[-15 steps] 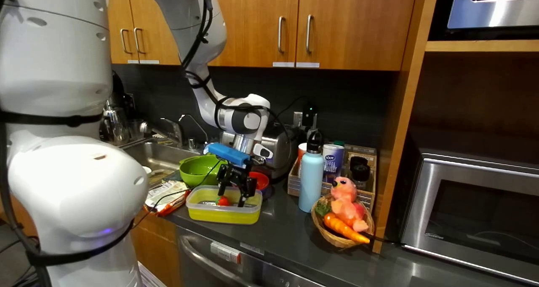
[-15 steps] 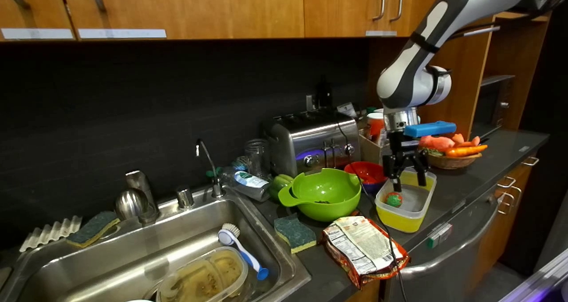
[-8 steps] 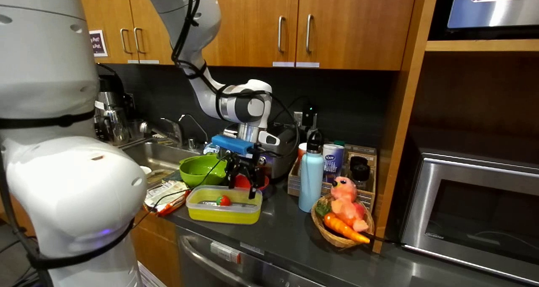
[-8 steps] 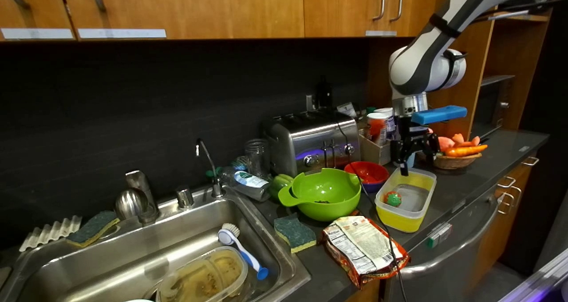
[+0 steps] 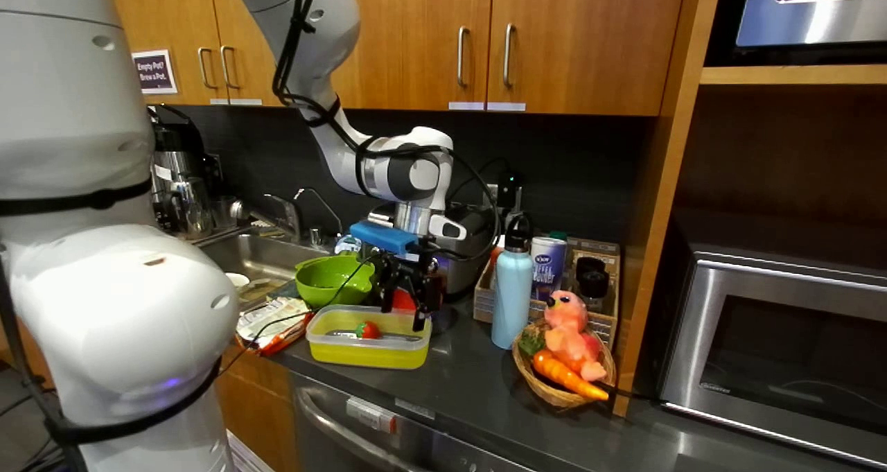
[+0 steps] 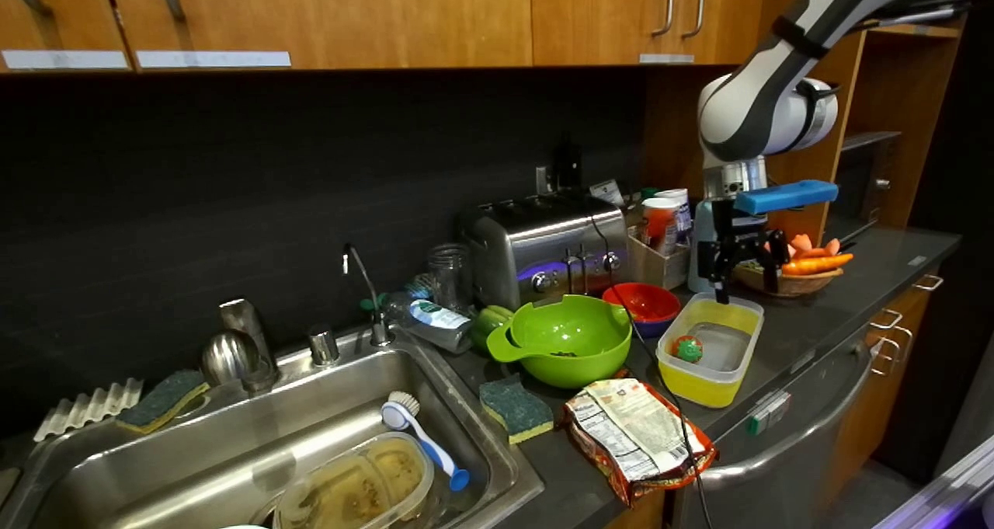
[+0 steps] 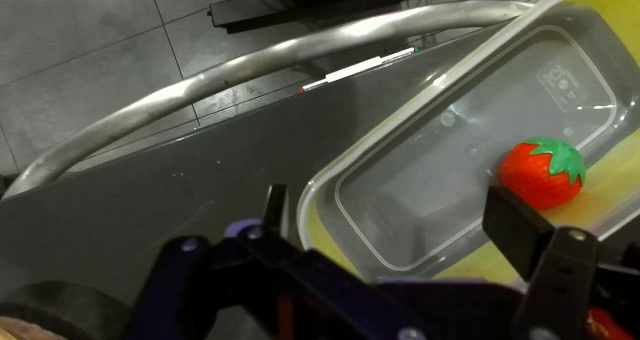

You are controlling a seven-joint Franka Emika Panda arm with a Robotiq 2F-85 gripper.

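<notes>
Wide-spread gripper (image 7: pixel 392 212) above one end of yellow container (image 5: pixel 367 356). Inside container: red strawberry-shaped item (image 7: pixel 540 175) with green cap, lower than fingers (image 7: pixel 520 232) and apart from both; in wrist view, just past one fingertip. Difficult to judge exact clearance over rim. Near container: red bowl (image 6: pixel 651 300), green bowl (image 6: pixel 571 342), white-and-red packet (image 6: pixel 641 432) lying on dark counter (image 5: pixel 478 389).

Green-capped red fruit (image 7: pixel 537 177), yellow container (image 5: pixel 367 355), black claw (image 7: pixel 392 210)
</notes>
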